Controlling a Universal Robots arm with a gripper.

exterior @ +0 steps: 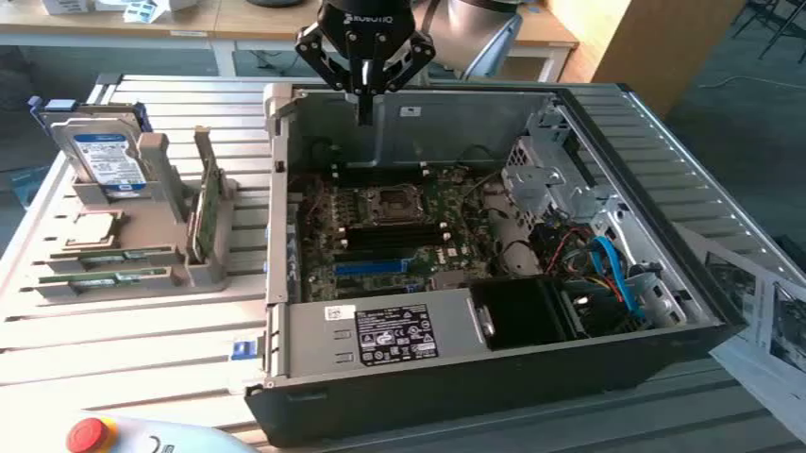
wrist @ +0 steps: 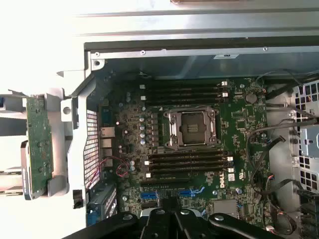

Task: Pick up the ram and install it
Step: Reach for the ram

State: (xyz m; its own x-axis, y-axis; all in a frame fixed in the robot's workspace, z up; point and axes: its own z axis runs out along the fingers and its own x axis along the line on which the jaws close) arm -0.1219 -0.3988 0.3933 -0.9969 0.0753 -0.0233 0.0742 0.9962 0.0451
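The ram (exterior: 207,203) is two flat green sticks in a grey holder (exterior: 164,245) outside the open computer case, on the exterior view's left. In the wrist view a green expansion card sits beside the case wall. My gripper (exterior: 365,111) hangs above the case's far wall, shut, with nothing between its fingers, well away from the ram. Its dark fingers (wrist: 162,226) show pressed together over the motherboard (wrist: 239,124). Black memory slots (wrist: 187,162) lie next to the empty processor socket (wrist: 192,128).
A blue-labelled hard drive (exterior: 108,156) stands upright in the holder, with a square silver processor chip (exterior: 91,228) and two flat green sticks (exterior: 108,257) below it. The power supply (exterior: 377,335), drive cage (exterior: 548,179) and cables (exterior: 611,269) crowd the case. A red stop button (exterior: 86,432) sits near the front.
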